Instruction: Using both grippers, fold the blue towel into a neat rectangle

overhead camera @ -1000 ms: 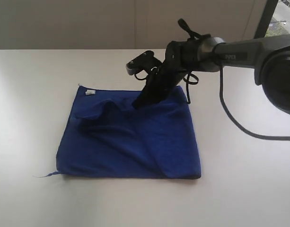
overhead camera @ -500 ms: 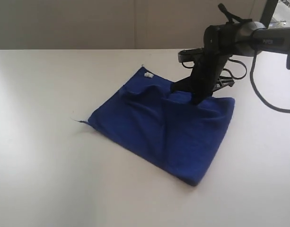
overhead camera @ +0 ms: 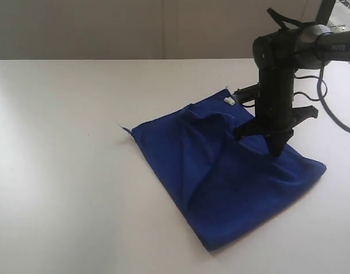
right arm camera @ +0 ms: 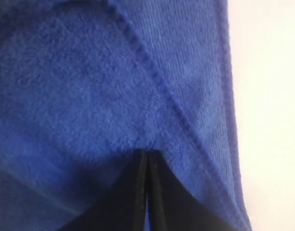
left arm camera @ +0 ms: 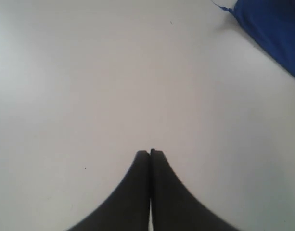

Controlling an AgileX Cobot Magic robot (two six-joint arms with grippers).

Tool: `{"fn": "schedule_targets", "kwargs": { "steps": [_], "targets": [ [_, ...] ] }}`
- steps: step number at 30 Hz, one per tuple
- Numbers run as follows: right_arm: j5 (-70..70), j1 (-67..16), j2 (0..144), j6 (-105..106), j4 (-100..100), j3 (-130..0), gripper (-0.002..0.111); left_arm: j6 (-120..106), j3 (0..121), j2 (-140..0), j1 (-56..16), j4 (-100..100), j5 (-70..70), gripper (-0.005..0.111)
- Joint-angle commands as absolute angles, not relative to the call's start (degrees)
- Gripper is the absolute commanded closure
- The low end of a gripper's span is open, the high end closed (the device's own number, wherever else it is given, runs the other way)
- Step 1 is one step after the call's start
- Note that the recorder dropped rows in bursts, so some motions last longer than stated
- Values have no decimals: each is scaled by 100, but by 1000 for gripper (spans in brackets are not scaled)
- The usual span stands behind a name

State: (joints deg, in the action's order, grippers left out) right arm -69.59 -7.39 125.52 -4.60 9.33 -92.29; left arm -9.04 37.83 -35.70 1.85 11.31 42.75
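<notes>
The blue towel (overhead camera: pixel 220 182) lies folded and skewed on the white table, with a crease ridge down its middle and its white label (overhead camera: pixel 229 101) at the far corner. My right gripper (overhead camera: pixel 276 151) points straight down onto the towel's right part. In the right wrist view the right gripper (right arm camera: pixel 147 153) is shut, tips pressed into the terry towel (right arm camera: pixel 89 96) near a stitched hem, with no cloth visibly between the fingers. My left gripper (left arm camera: pixel 150 152) is shut over bare table; only a towel corner (left arm camera: pixel 277 29) shows there. The exterior view does not show the left arm.
The white table (overhead camera: pixel 60 142) stretches wide to the left of and in front of the towel. A loose thread (overhead camera: pixel 122 127) sticks out at the towel's left corner. A wall runs behind the table, with a window frame (overhead camera: pixel 326 14) at the far right.
The right gripper has swung right and toward the front while pressed on the towel. The towel has slid right and turned with it, the label corner moving from far left to far middle.
</notes>
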Motion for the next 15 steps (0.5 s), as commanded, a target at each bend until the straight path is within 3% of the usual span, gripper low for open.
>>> {"fn": "schedule_targets", "kwargs": {
  "steps": [1,15],
  "targets": [
    [-6759,-926,11918,-384,1009,-9175,108,-897,3773,-3531,200,1194,4316,107],
    [-4982,-2608,12163,694,-51,-9110,108,-897,3773,-3531,200,1194,4316,107]
  ]
}}
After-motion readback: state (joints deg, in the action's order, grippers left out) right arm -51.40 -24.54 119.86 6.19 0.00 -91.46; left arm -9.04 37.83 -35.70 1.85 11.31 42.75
